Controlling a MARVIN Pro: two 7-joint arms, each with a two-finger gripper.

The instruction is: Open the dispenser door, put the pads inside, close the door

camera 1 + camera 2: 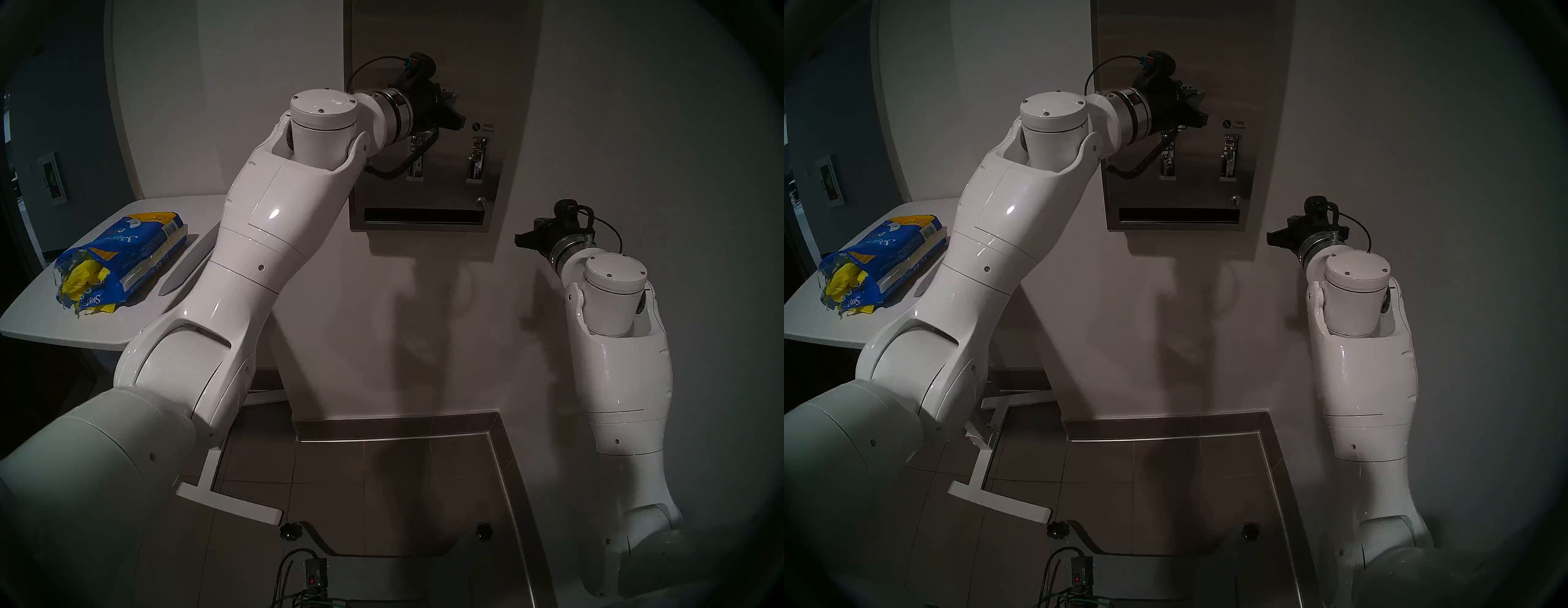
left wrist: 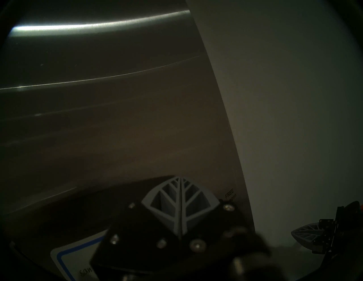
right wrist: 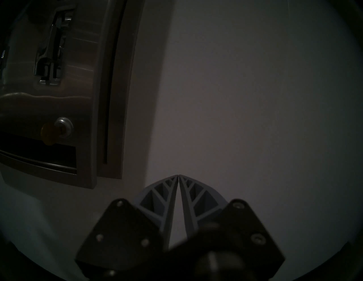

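My left gripper (image 1: 456,116), jaws closed and empty, nears the rigid, slippery dispenser door (image 1: 445,51); its right edge offers purchase, right gripper (image 1: 524,241) likewise closed, empty.

Yellow pads (image 1: 80,280) in blue printed bag (image 1: 127,250); door (image 1: 424,42) seemingly steel-grey.

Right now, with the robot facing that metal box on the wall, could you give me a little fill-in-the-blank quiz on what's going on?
1. The dispenser door is ____, the box standing out from the wall.
2. The yellow pads poke out of a torn ____ bag on the white table.
3. The left gripper is ____, holding nothing, in front of the door.
4. The right gripper hangs to the ____ of the dispenser.

Missing words: closed; blue; shut; right
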